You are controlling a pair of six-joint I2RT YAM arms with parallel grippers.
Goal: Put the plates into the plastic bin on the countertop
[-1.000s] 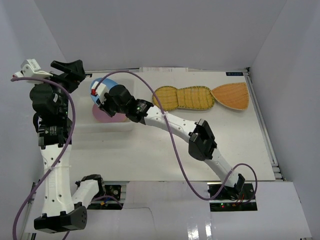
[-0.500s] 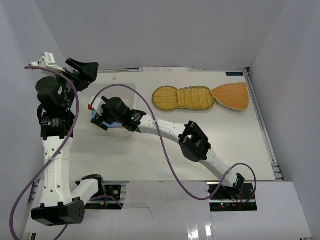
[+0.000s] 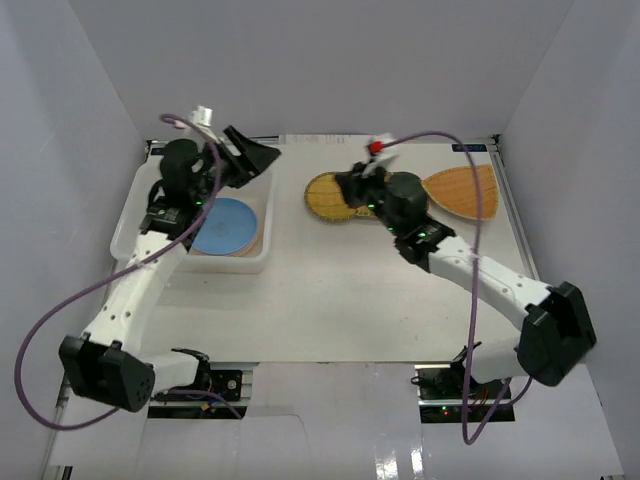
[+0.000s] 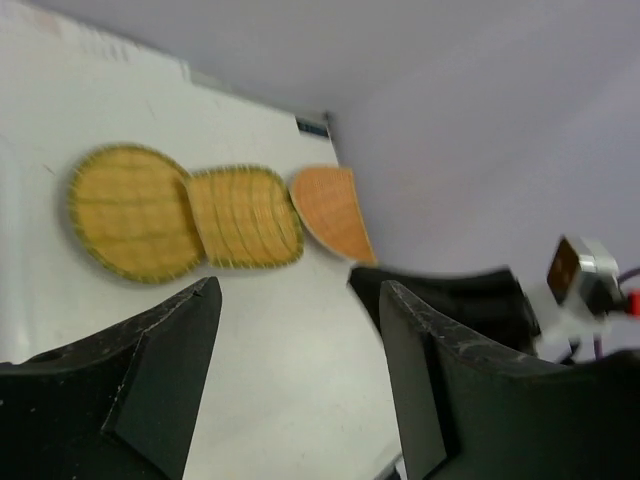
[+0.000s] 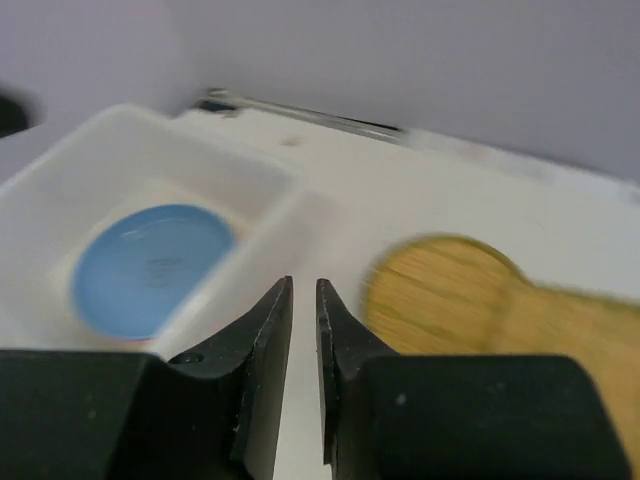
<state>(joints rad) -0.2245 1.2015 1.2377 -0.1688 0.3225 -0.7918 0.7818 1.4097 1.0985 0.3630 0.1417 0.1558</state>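
Observation:
The plastic bin (image 3: 127, 222) stands at the left of the countertop (image 3: 330, 300). The blue plate (image 3: 222, 224) lies flat in it on top of other plates; a peach edge (image 3: 256, 246) shows beneath. My left gripper (image 3: 258, 157) is open and empty above the bin's far right corner. My right gripper (image 3: 348, 190) is shut and empty, over the yellow round tray (image 3: 322, 196). The yellow oval tray (image 4: 245, 215) and orange fan tray (image 3: 462, 190) lie to its right. The right wrist view shows the bin (image 5: 130, 128), blue plate (image 5: 150, 265) and round tray (image 5: 440, 290).
White walls close in the countertop at the back and both sides. The right arm (image 3: 470, 275) stretches diagonally across the right half and hides part of the oval tray. A purple cable loops above each arm.
The right gripper has let go of the blue plate, which now lies in the bin, and has swung right to the round tray. The left gripper has moved right over the bin's far edge.

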